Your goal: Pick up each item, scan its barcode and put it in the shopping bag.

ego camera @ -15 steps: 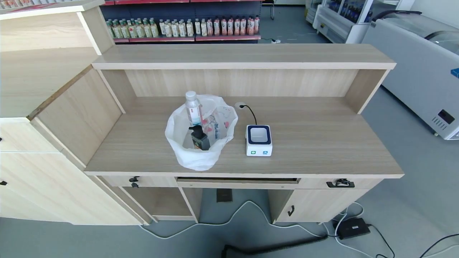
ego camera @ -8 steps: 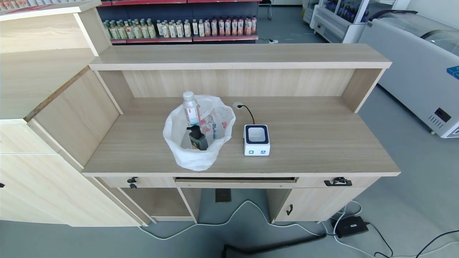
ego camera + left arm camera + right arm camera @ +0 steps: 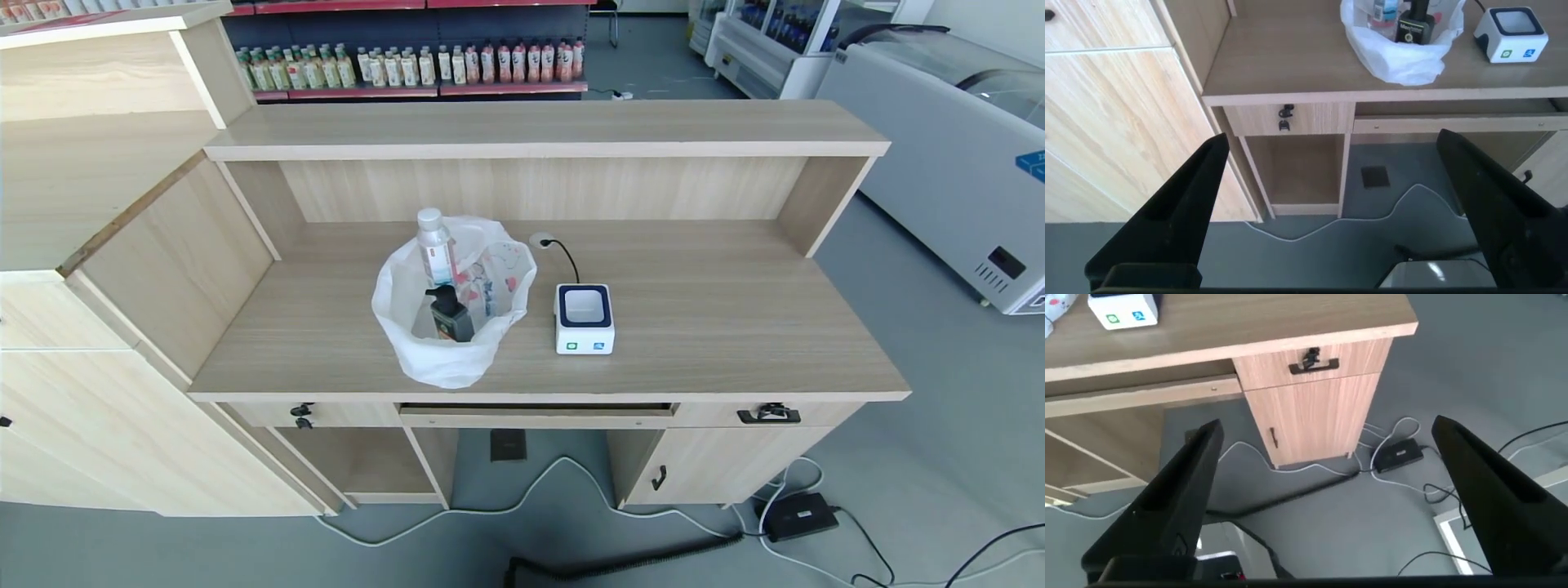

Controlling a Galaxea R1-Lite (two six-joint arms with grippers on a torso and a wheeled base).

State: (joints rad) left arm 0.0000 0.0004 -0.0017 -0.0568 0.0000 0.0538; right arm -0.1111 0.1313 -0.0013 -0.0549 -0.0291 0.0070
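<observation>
A pale wooden shop bench (image 3: 718,327) carries a white plastic shopping bag (image 3: 441,369) standing open. Two items stand upright inside it: a clear bottle (image 3: 435,245) with a white cap at the back, and a dark bottle (image 3: 451,317) in front that seems to have a pump top. Just beside the bag, on the robot's right, sits a small white scanner (image 3: 584,318) with a dark-framed window facing up, its cable (image 3: 568,260) running to a hole at the back of the bench.

The left hand (image 3: 1333,143) is held low in front of the bench, over the floor, with its fingers spread wide and nothing between them. The right hand (image 3: 1327,425) is the same: open, unloaded and well apart from the bag.

With both items already bagged, the job looks finished or paused between items. Any further item would call for raising an arm to bench height, showing its barcode to the scanner window, then lowering it into the bag's mouth without knocking the upright bottles.

The clear bottle's label has red and blue print, and the bag has similar markings, too small to read. The scanner's front bears one green and one blue square sticker.
</observation>
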